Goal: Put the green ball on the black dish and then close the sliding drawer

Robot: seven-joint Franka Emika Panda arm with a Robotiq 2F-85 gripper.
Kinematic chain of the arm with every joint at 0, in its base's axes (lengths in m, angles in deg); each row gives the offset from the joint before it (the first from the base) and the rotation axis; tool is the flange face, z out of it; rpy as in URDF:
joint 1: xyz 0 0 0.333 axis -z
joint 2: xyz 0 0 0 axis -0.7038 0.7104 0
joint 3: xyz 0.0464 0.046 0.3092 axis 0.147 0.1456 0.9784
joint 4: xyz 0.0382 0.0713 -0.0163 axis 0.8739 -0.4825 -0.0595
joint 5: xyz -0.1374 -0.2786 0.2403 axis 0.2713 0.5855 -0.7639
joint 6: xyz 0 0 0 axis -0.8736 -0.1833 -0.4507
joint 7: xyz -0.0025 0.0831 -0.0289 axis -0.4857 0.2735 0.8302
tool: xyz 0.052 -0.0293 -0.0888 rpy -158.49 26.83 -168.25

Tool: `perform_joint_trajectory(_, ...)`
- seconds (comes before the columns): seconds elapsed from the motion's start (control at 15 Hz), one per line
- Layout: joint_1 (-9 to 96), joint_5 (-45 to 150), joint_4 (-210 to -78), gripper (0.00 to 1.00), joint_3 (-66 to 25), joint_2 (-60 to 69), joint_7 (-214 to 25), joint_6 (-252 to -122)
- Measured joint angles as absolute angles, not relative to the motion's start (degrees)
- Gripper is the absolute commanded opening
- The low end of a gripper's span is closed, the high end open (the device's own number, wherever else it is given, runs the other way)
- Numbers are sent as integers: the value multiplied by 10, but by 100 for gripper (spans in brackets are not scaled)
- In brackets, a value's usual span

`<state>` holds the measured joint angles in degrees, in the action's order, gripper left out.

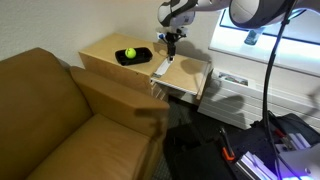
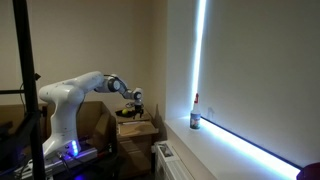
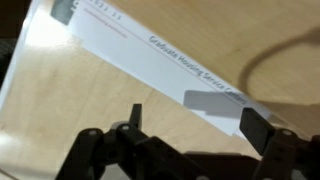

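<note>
The green ball (image 1: pixel 129 53) lies on the black dish (image 1: pixel 143 52) on top of the wooden cabinet (image 1: pixel 100 55). The sliding drawer (image 1: pixel 190 73) stands pulled out to the right of the cabinet, with a white printed sheet (image 1: pixel 163 68) in it. My gripper (image 1: pixel 172 42) hangs open just above the drawer's inner end, right of the dish and apart from it. In the wrist view the gripper (image 3: pixel 195 120) looks down on the drawer's wooden floor (image 3: pixel 60 110) and the sheet (image 3: pixel 150 50), with nothing between the fingers (image 3: pixel 258 124). The other exterior view shows the gripper (image 2: pixel 137 100) over the cabinet (image 2: pixel 135 128).
A brown sofa (image 1: pixel 60 120) stands against the cabinet's left side. A lit window (image 1: pixel 265 40) and cables (image 1: pixel 270 100) are at the right, with gear on the floor (image 1: pixel 290 140). A small bottle (image 2: pixel 195 120) stands on the window sill.
</note>
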<state>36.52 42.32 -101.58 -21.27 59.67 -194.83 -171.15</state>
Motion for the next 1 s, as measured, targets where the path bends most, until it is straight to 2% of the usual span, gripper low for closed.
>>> perform_joint_trajectory(0.33,323,453,-1125,100,-233,519,-1954,-1904)
perform_joint_trajectory(0.6,272,517,-1169,100,-277,502,-2021,-1873)
perform_joint_trajectory(0.8,250,553,-1173,100,-283,517,-2042,-1827)
perform_joint_trajectory(1.0,239,564,-1182,100,-283,519,-2053,-1841)
